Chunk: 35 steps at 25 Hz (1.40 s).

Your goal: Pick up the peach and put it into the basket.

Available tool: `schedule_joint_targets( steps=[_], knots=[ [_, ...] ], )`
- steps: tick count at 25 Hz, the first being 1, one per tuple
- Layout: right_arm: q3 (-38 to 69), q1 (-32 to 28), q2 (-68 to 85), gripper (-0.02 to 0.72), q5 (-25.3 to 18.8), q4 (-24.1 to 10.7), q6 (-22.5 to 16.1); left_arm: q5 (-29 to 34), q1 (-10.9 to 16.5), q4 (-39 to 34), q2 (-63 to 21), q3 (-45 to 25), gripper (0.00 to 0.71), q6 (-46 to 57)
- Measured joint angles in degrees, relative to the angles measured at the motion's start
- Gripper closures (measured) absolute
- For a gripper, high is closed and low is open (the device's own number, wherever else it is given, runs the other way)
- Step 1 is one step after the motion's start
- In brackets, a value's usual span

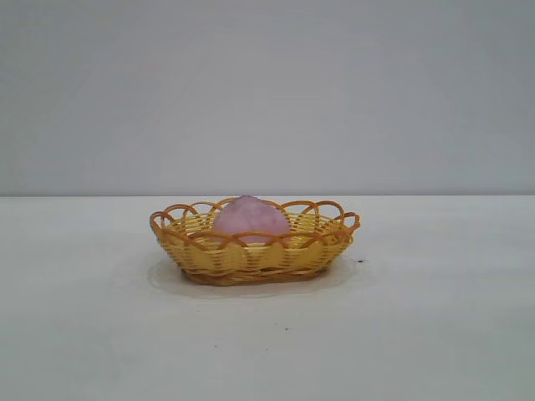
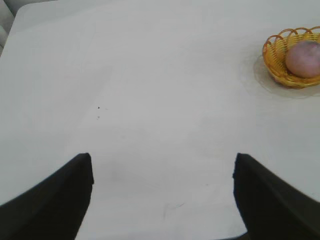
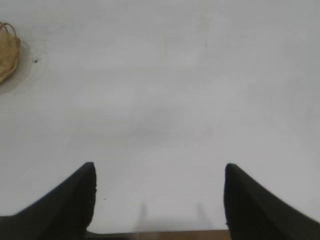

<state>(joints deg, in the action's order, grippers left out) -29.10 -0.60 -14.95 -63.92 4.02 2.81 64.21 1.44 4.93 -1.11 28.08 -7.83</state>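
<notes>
The pink-mauve peach (image 1: 250,219) lies inside the yellow wicker basket (image 1: 209,257) with the orange-brown looped rim, at the middle of the white table. In the left wrist view the peach (image 2: 303,58) sits in the basket (image 2: 274,56) far off from my left gripper (image 2: 162,160), which is open and empty above bare table. My right gripper (image 3: 160,167) is also open and empty above bare table near the table's edge; only a sliver of the basket (image 3: 9,55) shows in its view. Neither gripper shows in the exterior view.
The white table (image 1: 435,334) stretches on all sides of the basket. A small dark speck (image 1: 360,261) lies just right of the basket. A brown strip beyond the table's edge (image 3: 165,235) shows under the right gripper.
</notes>
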Motion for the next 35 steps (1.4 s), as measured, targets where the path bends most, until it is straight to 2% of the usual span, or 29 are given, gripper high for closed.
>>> schedule_joint_targets(
  steps=[2, 7, 14, 35],
  knots=[
    [0.41, 0.00, 4.47, 0.288, 0.00, 0.00, -0.19, 0.00, 0.00, 0.00, 0.00, 0.00, 0.195, 0.00],
    [0.76, 0.00, 15.23, 0.282, -0.75, -0.08, -0.22, 0.00, 0.00, 0.00, 0.00, 0.00, 0.195, 0.00],
    [1.13, 2.74, 15.90, 0.282, -1.20, 0.43, 0.57, 0.00, 0.00, 0.00, 0.00, 0.00, 0.195, 0.00],
    [1.13, 2.74, 15.90, 0.282, -1.20, 0.55, 0.57, 0.00, 0.00, 0.00, 0.00, 0.00, 0.195, 0.00]
  ],
)
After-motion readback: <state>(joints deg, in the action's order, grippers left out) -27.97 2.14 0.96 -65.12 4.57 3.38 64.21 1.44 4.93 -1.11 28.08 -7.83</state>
